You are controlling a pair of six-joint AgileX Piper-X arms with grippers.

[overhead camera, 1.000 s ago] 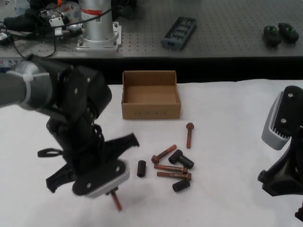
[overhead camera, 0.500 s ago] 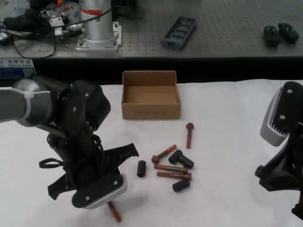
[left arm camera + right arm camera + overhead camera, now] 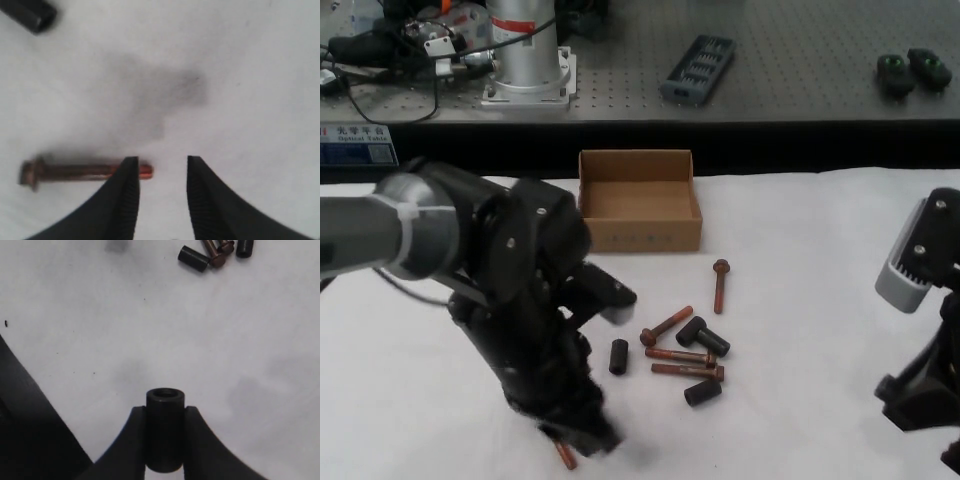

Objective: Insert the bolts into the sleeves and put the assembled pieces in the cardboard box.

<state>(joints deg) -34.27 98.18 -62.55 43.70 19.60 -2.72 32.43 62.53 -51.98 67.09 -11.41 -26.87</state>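
The bolt (image 3: 75, 172) is seen lying flat on the table (image 3: 250, 75), its long axis set across the released left jaws, only its tip reaching one jaw, the head well off to that side, while a sleeve (image 3: 165, 432) is gripped in the right jaws.

The white-covered bench (image 3: 800, 230) carries the cardboard box (image 3: 640, 238) at the far middle, scattered bolts (image 3: 680, 355) and sleeves (image 3: 618, 356) nearer, and a lone bolt (image 3: 565, 457) near left.
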